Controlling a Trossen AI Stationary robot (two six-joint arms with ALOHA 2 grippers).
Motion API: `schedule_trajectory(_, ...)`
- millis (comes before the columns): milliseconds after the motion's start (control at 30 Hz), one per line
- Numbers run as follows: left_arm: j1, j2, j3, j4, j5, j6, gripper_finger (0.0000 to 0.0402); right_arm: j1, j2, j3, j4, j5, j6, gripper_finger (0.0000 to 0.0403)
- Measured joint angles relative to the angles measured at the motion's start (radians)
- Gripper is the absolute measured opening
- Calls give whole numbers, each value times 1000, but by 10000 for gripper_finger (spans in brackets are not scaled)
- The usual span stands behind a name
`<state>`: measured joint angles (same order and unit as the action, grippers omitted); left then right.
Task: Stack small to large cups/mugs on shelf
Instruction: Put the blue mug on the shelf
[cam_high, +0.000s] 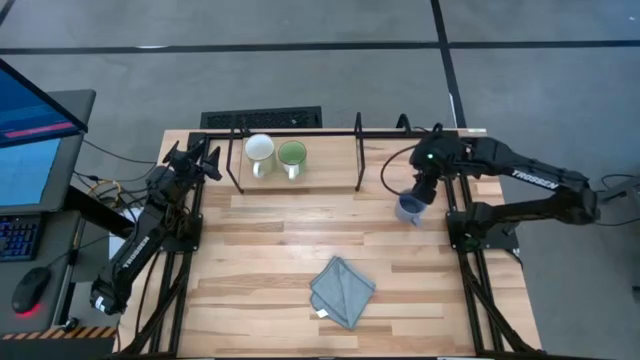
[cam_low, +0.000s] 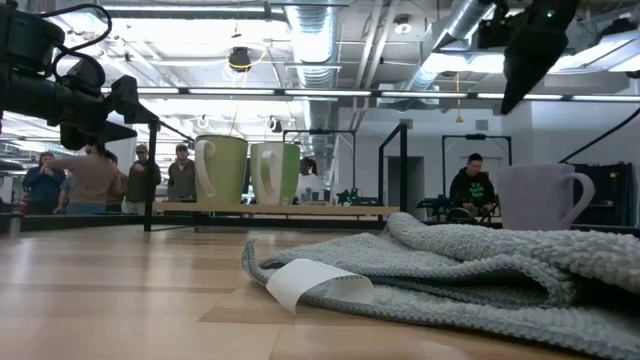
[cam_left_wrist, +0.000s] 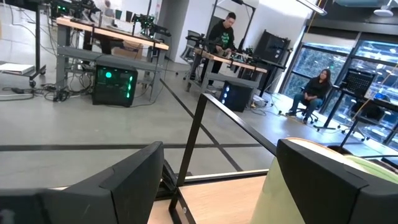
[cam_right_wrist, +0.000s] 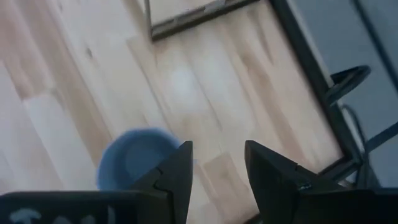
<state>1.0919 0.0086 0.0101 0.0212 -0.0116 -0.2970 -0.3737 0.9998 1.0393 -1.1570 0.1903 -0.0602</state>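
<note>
We take the shelf (cam_high: 330, 158) as our landmark: a low light-wood board in a thin black frame at the far edge of the wooden surface (cam_high: 280, 250). On it, toward its left end, we see two mugs standing upright side by side, close together though we cannot tell if they touch: the white mug (cam_high: 259, 152) on the outside and the green-lined mug (cam_high: 292, 156) just inboard of it. From the low view they show as a pale green mug (cam_low: 221, 168) and its neighbour (cam_low: 273, 172), handles turned the same way.

The blue-grey mug (cam_high: 410, 208) is not on the shelf. It stands upright on the surface just off the shelf's right end, a little nearer the front. The right gripper (cam_high: 426, 186) hangs directly above it; in its wrist view we see the jaws partly open with bare wood between them, the mug's blue mouth (cam_right_wrist: 134, 163) lying below and beside one finger (cam_right_wrist: 176, 177), nothing held.

The left gripper (cam_high: 205, 158) waits just beyond the shelf's left end, raised above the surface, its jaws spread wide and empty.

A folded grey-blue cloth (cam_high: 341, 290) lies well in front of the shelf, near the front of the surface. Beyond the shelf, we see people (cam_low: 95, 175) in the room.
</note>
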Motion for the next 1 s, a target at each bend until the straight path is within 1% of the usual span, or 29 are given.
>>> schedule_trajectory(133, 0, 0, 0, 0, 0, 0, 304, 0, 33, 0, -76, -34, -30, 166)
schedule_trajectory(267, 0, 0, 0, 0, 0, 0, 304, 0, 76, -1, -122, -35, -79, 166)
schedule_trajectory(467, 0, 0, 0, 0, -1, -2, 304, -15, 129, -1, -114, -41, -150, 166)
schedule_trajectory(533, 0, 0, 0, 0, 0, -3, 304, -29, 138, -13, -106, -69, -169, 166)
schedule_trajectory(667, 0, 0, 0, 0, 0, -4, 304, -58, 121, -80, -40, -126, -226, 166)
schedule_trajectory(767, 0, 0, 0, 0, 0, -5, 304, -68, 98, -131, 1, -135, -262, 166)
schedule_trajectory(933, 0, 0, 0, 0, 0, -26, 304, -65, 91, -155, 14, -143, -282, 166)
schedule_trajectory(1000, 0, 0, 0, 0, 0, -23, 304, -66, 94, -165, 19, -163, -282, 166)
